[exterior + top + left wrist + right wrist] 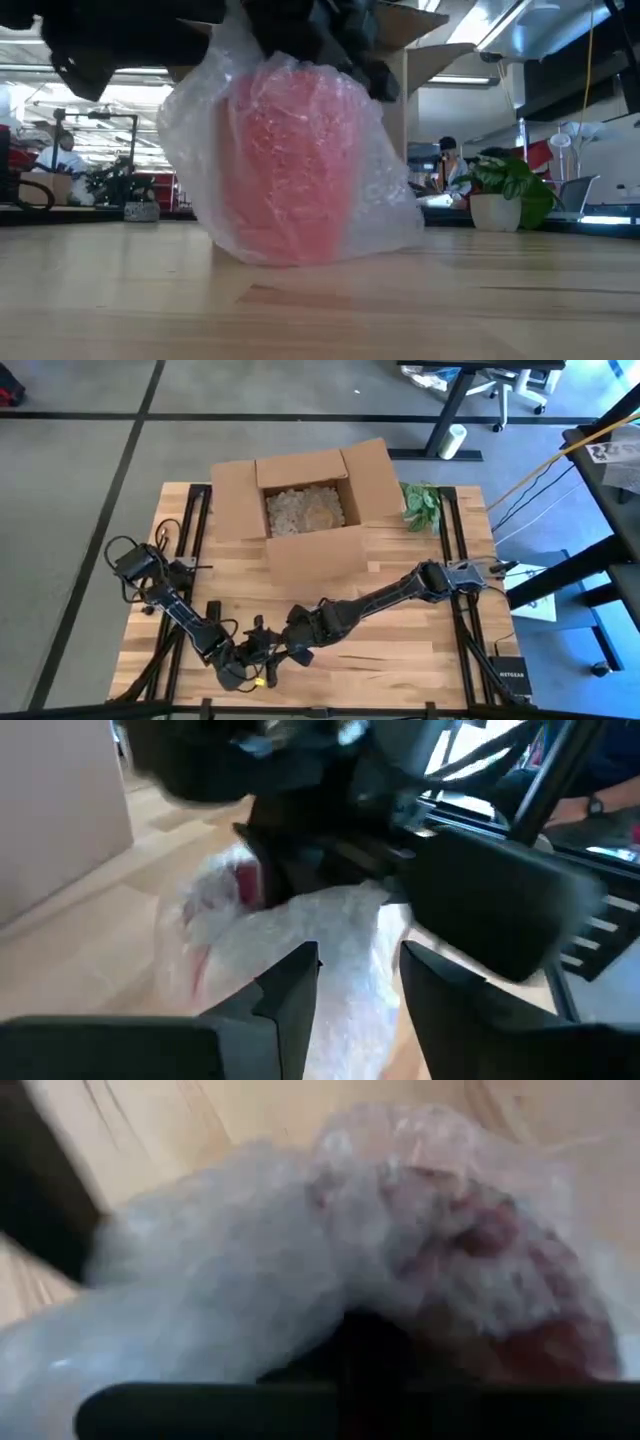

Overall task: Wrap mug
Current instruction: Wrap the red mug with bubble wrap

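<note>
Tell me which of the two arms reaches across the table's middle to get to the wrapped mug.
The right arm. It stretches diagonally from the table's right side to the wrapped mug at the front, while the left arm reaches in from the left edge.

There is one table [420, 650] of wood. On it stands one cardboard box [300, 510], open, with filling inside. There is one red mug [295, 170], and one sheet of bubble wrap [385, 200] is around it. There is one potted plant [505, 195] in a white pot. Two dark arms are here, so two claws: the left claw [262, 650] and the right claw [290, 643]. In the room behind, two persons are visible.
</note>
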`<state>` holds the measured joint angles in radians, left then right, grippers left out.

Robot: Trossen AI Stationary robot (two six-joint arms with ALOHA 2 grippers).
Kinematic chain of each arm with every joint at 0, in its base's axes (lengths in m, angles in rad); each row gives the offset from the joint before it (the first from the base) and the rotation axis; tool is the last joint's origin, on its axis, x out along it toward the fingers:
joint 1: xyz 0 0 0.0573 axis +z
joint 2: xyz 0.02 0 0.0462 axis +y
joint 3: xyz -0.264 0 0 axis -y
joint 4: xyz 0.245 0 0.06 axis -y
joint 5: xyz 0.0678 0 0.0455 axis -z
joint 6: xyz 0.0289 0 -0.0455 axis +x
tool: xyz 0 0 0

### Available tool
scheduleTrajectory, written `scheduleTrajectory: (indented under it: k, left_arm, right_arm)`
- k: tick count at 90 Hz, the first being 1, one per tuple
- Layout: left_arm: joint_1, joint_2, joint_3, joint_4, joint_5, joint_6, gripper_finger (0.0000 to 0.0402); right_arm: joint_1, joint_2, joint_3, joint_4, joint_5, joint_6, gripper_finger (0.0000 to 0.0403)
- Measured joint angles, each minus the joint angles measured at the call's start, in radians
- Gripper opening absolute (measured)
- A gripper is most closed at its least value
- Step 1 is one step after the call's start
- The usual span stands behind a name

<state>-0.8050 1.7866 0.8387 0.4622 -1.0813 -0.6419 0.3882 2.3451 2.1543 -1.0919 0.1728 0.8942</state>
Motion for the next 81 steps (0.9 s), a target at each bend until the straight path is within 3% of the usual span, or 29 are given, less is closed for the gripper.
scheduleTrajectory:
  k: [23,49,81]
  left_arm:
    - [0.028,-0.001,0.001,-0.038,0.034,-0.035,0.0129]
    - [0.041,-0.001,0.001,-0.039,0.061,-0.035,0.0129]
    - [0.012,-0.001,0.001,-0.042,0.064,-0.059,0.0129]
  right_arm:
    - [0.025,-0.001,0.193,-0.222,0.040,0.069,0.0000]
    - [0.039,-0.018,0.197,-0.160,0.195,0.046,0.0000]
    - [0.016,-0.019,0.083,-0.007,0.076,-0.011,0.0000]
